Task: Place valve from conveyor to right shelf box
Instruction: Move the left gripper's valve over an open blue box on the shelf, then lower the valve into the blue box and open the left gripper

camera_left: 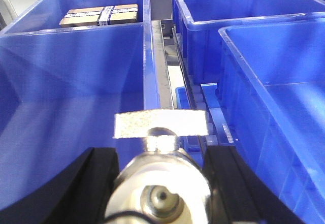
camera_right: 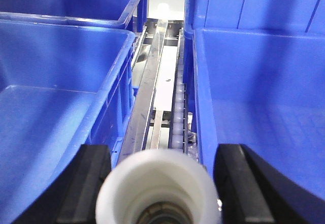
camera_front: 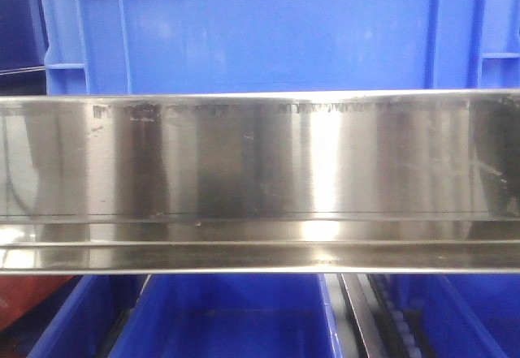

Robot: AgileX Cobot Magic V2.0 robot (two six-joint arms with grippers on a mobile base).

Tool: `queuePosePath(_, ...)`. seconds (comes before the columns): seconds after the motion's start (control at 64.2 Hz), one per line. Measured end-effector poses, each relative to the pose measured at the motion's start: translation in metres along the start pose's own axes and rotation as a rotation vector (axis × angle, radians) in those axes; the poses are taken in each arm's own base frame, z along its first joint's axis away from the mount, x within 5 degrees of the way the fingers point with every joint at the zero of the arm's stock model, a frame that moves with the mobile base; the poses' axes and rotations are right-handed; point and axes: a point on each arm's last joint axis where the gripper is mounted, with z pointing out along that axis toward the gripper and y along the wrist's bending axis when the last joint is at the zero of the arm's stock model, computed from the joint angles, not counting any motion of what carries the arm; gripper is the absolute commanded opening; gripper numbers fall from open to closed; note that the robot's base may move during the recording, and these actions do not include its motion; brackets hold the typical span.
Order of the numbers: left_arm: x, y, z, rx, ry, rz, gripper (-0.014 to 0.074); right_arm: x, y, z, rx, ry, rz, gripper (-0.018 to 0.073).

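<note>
In the left wrist view a silver metal valve (camera_left: 161,183) with a flat handle (camera_left: 160,124) on top sits between black fingers, and my left gripper (camera_left: 161,155) is shut on it. It hangs over the inner edge of a blue box (camera_left: 66,112). The right wrist view shows a second valve (camera_right: 158,183) with a white round mouth facing the camera, and my right gripper (camera_right: 162,155) is shut on it above the gap between two blue boxes. The right shelf's shiny steel rail (camera_front: 260,163) fills the front view. The conveyor is out of view.
Blue boxes stand on both sides: (camera_right: 51,107), (camera_right: 259,112), (camera_left: 284,82). A far box holds brown cartons (camera_left: 99,16). A steel roller track (camera_right: 177,107) runs between the boxes. More blue boxes show above (camera_front: 260,25) and below (camera_front: 227,317) the rail.
</note>
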Motion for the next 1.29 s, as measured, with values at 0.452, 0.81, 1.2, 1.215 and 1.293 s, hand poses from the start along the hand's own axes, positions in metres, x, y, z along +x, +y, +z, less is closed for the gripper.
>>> queuePosePath(0.452,-0.003,0.000,0.000,-0.003,-0.035,0.000,-0.0111,0.000,0.000,0.000,0.000,-0.002,0.000,-0.0153)
queuePosePath(0.81,-0.028,-0.010,0.018,0.079,-0.136,0.015,-0.0111,-0.024,0.005,-0.002,-0.038,-0.114,0.021,-0.0153)
queuePosePath(1.2,-0.070,-0.131,0.086,0.488,-0.114,0.199,-0.0111,-0.065,0.067,0.058,-0.317,-0.122,-0.043,-0.0153)
queuePosePath(1.215,-0.069,-0.137,0.093,0.496,-0.102,0.211,-0.0111,-0.065,0.069,0.061,-0.324,-0.116,-0.046,-0.0153)
queuePosePath(1.293,-0.065,-0.163,0.109,0.535,-0.073,0.250,-0.0111,-0.062,0.082,0.079,-0.360,-0.082,-0.049,-0.0153)
